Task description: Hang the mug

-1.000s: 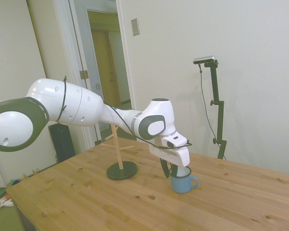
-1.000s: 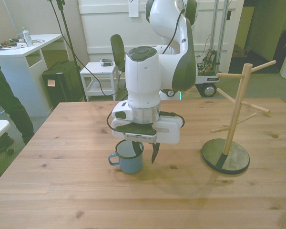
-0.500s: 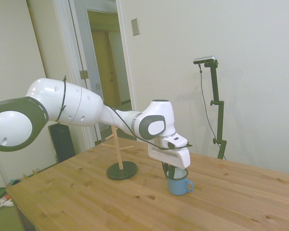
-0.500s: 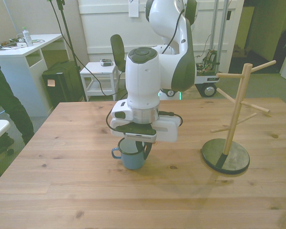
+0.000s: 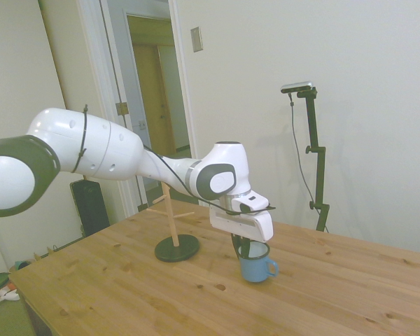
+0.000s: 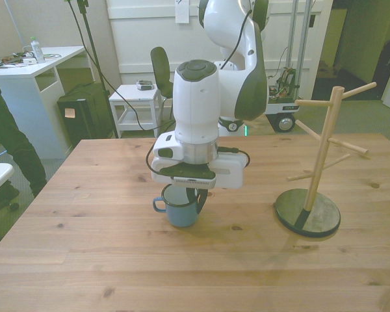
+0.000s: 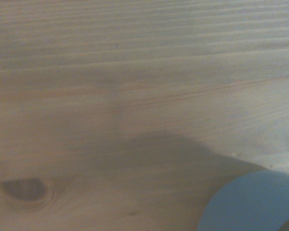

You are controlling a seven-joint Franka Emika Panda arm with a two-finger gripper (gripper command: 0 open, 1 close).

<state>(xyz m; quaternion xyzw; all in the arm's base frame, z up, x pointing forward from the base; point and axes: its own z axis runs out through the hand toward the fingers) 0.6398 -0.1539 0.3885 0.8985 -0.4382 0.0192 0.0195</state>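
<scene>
Claw (image 6: 194, 200) pinches mug (image 6: 180, 210) rim — upright.

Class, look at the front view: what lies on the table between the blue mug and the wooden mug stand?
Nothing: in the front view, only bare table lies between the mug and the mug stand.

Upright light-blue mug (image 6: 181, 210), seemingly lifted

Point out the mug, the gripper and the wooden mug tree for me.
mug (image 6: 181, 213): front view, blue outer wall.
gripper (image 6: 196, 203): front view, fingertips pinching the mug's rim.
mug tree (image 6: 323, 151): front view, upright wooden post.
</scene>
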